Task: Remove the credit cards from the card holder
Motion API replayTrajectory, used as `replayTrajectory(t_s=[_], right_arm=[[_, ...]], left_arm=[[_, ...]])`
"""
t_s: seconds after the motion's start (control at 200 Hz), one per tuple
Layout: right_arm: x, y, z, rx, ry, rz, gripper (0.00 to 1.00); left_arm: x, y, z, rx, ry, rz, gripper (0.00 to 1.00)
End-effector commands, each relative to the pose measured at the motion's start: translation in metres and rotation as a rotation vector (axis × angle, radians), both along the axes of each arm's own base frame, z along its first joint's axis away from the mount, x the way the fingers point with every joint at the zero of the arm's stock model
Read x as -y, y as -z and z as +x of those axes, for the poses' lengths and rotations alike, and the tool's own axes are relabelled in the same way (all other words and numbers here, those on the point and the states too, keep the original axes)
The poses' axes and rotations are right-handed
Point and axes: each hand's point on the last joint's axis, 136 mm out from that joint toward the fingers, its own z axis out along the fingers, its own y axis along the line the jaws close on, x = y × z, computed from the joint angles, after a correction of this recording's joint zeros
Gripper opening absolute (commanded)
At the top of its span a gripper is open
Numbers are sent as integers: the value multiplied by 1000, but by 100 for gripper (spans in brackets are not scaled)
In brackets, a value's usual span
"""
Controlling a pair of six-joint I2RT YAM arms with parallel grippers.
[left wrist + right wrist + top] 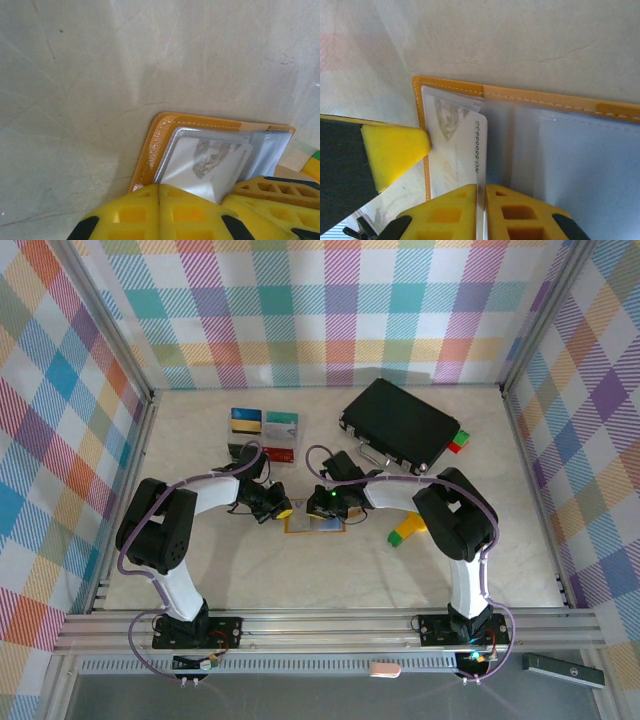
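Note:
The orange-tan card holder [315,525] lies open on the table between my two grippers. In the right wrist view a grey-white credit card [457,150] stands partly out of the holder's [545,100] left pocket, and my right gripper [481,187] is closing on the card's edge. My left gripper [159,187] is shut with nothing between its fingers, its tips resting on the left edge of the holder [155,145], beside the same card [210,160]. That left fingertip [395,152] touches the holder's left border. From above, the left gripper [283,510] and right gripper [322,505] sit close together.
Other cards [262,424] lie side by side at the back left. A large black case [400,425] with a metal handle sits at the back right, small red and green blocks [458,440] beside it. A green-and-yellow block [406,532] lies right of the holder.

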Motion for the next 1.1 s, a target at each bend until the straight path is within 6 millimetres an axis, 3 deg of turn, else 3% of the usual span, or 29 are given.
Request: replayTrajectory(t_s=[0.0, 0.19, 0.485, 0.715, 0.815, 0.995, 1.095], right_arm=[[-1, 5, -1, -28, 2, 20, 10], [1, 1, 0, -13, 9, 18, 6], [18, -3, 4, 27, 51, -25, 3], [26, -3, 5, 34, 101, -37, 3], [23, -3, 4, 25, 85, -26, 3], [14, -5, 2, 18, 42, 7, 4], [14, -6, 2, 22, 31, 4, 3]], left_arm=[[-7, 20, -15, -48, 12, 55, 4], [-9, 17, -13, -41, 6, 64, 5], [-12, -3, -6, 4, -16, 71, 18], [-16, -5, -6, 11, 6, 108, 16], [-11, -11, -5, 22, 27, 87, 14], [4, -40, 2, 95, 83, 42, 14], [13, -41, 2, 96, 101, 30, 13]])
